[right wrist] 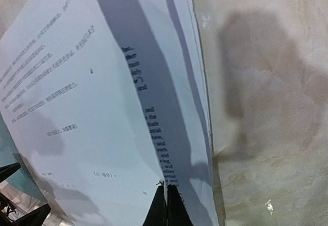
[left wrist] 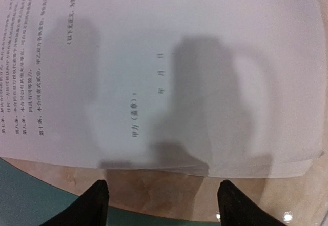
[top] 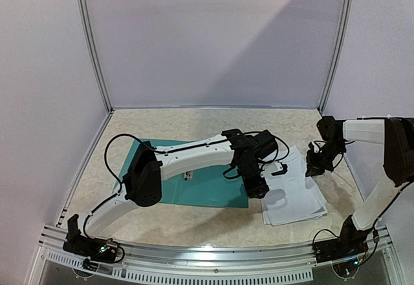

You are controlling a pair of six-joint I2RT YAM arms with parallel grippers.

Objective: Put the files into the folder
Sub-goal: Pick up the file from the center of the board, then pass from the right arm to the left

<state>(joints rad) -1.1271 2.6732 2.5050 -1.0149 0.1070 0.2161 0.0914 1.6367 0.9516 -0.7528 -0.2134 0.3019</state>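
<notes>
1. Seen from above, the folder (top: 194, 185) lies flat on the table (top: 194, 130). The papers (top: 294, 198) sit just beside its right edge, not yet inside. The left gripper (top: 257, 187) hovers where the two meet, and the right gripper (top: 317, 163) is at the stack's far side.
2. At the left wrist, the left gripper (left wrist: 164, 205) is spread and grasping nothing above the papers' (left wrist: 179, 72) edge.
3. At the right wrist, the right gripper (right wrist: 166, 208) is clenched on a lifted sheet of the papers (right wrist: 102, 108). This looks like the pickup step. The next move calls for carrying the floppy sheets left over the folder.
</notes>
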